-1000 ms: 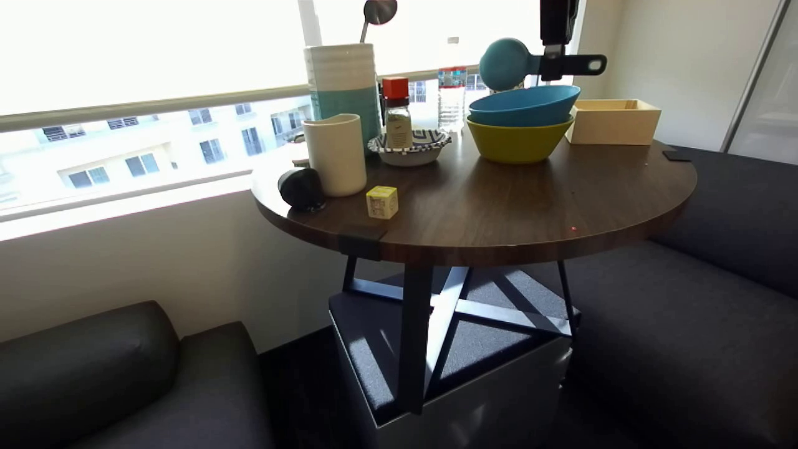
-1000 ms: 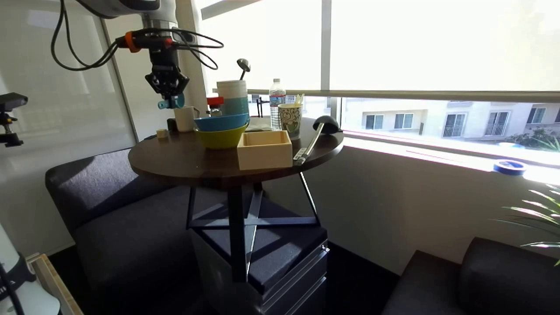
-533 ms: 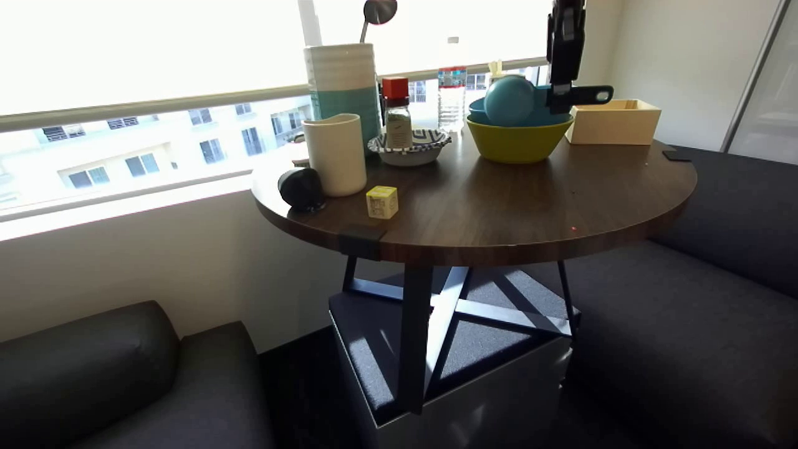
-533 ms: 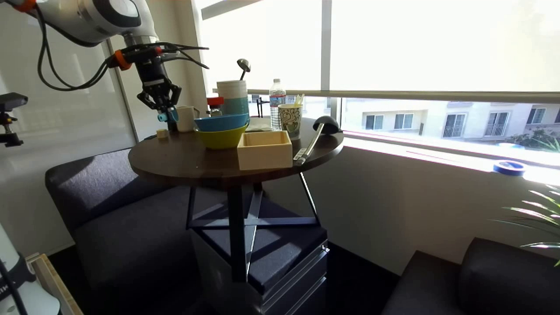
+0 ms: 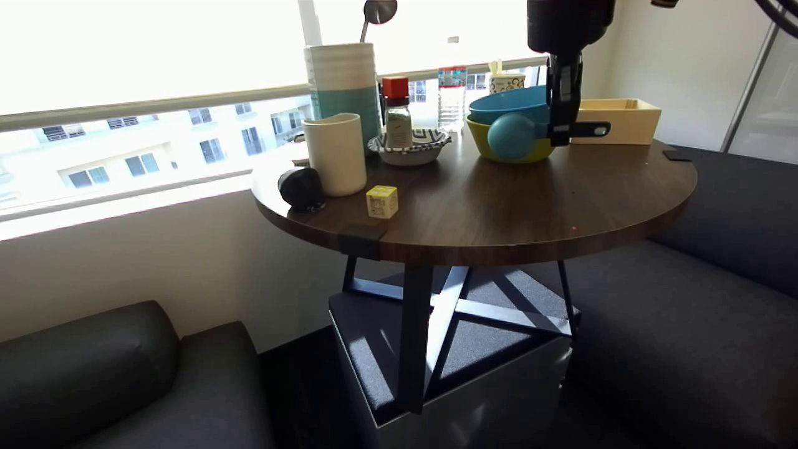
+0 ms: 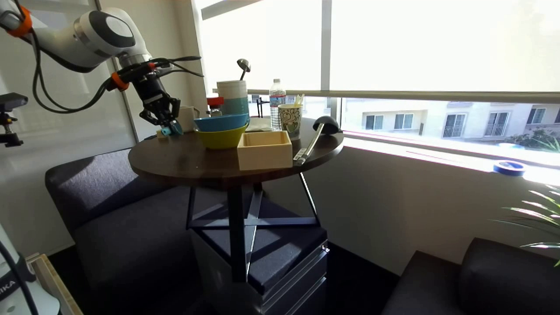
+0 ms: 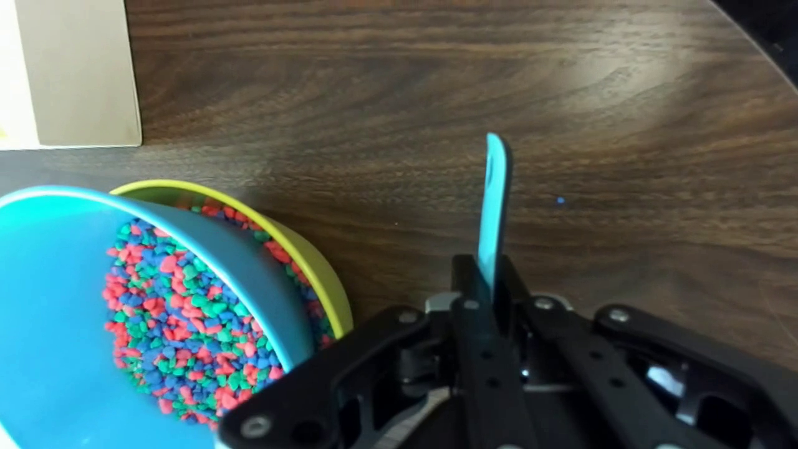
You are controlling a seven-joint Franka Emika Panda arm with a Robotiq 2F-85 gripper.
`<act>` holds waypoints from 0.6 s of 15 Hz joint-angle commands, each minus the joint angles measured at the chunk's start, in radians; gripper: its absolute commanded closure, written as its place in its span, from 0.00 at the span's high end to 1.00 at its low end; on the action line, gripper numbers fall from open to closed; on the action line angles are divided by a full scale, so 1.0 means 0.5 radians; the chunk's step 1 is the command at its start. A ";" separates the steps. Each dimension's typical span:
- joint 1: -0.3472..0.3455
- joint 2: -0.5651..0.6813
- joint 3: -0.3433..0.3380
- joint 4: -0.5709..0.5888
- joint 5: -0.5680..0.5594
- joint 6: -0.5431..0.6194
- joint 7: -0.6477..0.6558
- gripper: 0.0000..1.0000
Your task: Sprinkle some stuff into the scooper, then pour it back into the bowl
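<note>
Clasped round scooper [image 5: 511, 136]; smooth bowl [image 7: 56, 324]

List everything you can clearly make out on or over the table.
scooper: 1, teal, gripped
lower bowl: 1, yellowish, tabletop
upper bowl: 1, blue, tilted, in lower bowl
granules: many, red, green, blue, both bowls
box: 1, cream, tabletop
mug: 1, white, tabletop
cube: 1, yellowish, near mug
object: 1, black, beside mug
canister: 1, white-teal, tabletop
ladle: 1, dark, in canister
long ladle: 1, black-silver, tabletop
dish: 1, blue-white, tabletop
jar: 1, red-capped, near canister
bottle: 1, clear, tabletop
cup: 1, beige, tabletop
gripper: 1, black, holding scooper
arm: 1, white, above gripper
</note>
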 commanded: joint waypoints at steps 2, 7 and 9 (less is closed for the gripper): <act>0.018 0.000 -0.016 0.004 -0.007 -0.006 0.007 0.08; 0.066 -0.002 0.008 -0.074 -0.022 0.262 0.003 0.02; 0.071 -0.001 0.046 -0.116 -0.119 0.345 0.047 0.02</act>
